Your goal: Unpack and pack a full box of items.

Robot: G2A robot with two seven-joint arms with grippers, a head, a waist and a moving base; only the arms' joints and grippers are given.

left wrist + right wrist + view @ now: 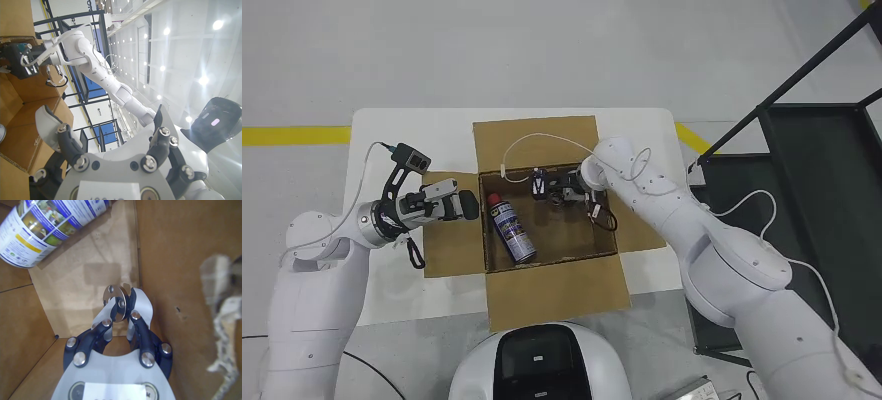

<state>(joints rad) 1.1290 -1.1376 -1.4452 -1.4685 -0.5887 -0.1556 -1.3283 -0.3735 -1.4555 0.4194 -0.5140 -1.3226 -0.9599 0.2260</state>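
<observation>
Grey floor (542, 50), yellow stripe (292, 135); white table (412, 130); black rack (822, 170); bright ceiling lights (217, 24).

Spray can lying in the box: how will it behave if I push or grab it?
The spray can lies on its side on the box floor, so a sideways push will probably roll it. Its glossy round wall looks rigid but may slip in a pinch.

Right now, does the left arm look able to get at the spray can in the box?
Probably yes. The left gripper is open beside the box; the can lies by that wall, uncovered, and the right gripper, holding a metal disc, is clear of it.
</observation>
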